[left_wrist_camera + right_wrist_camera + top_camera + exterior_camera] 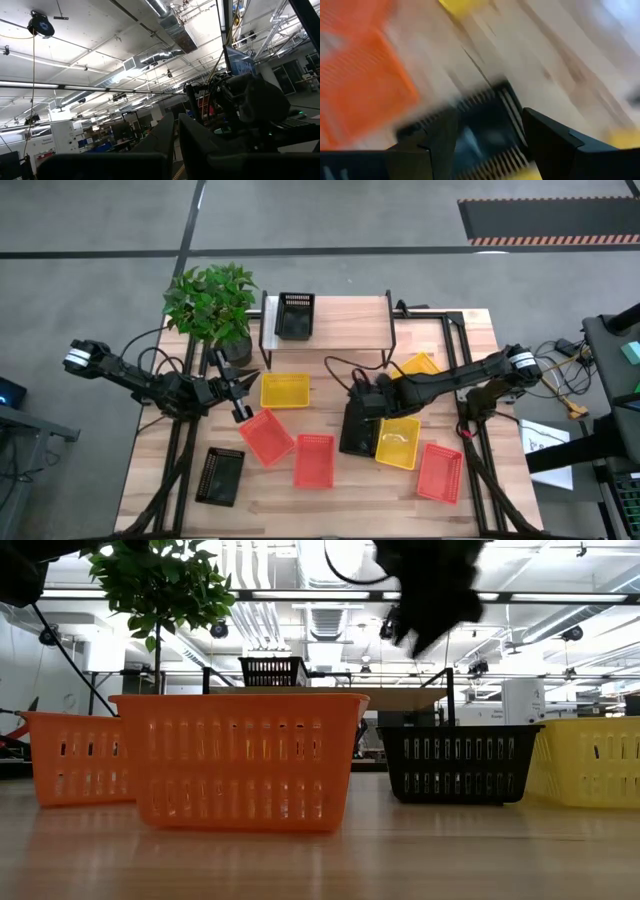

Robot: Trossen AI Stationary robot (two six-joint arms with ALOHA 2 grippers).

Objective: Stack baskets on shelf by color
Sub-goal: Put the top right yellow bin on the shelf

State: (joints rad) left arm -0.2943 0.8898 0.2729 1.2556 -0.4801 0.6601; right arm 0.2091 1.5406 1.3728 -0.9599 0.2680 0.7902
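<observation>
1. Shelf (330,310) at worktop (300,500) rear, long axis left-right.
2. Black basket (294,315) on shelf's left end, long axis front-back.
3. Right gripper (352,395) over another black basket (354,430), fingers spread, empty.
4. Left gripper (238,385) fingers nearly closed, empty.

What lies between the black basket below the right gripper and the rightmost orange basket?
A yellow basket lies there, as the high view shows.

Grey concrete floor (330,220) surrounds the table; overhead run silver ducts (170,25) and what look like strip lights (560,597)
</observation>
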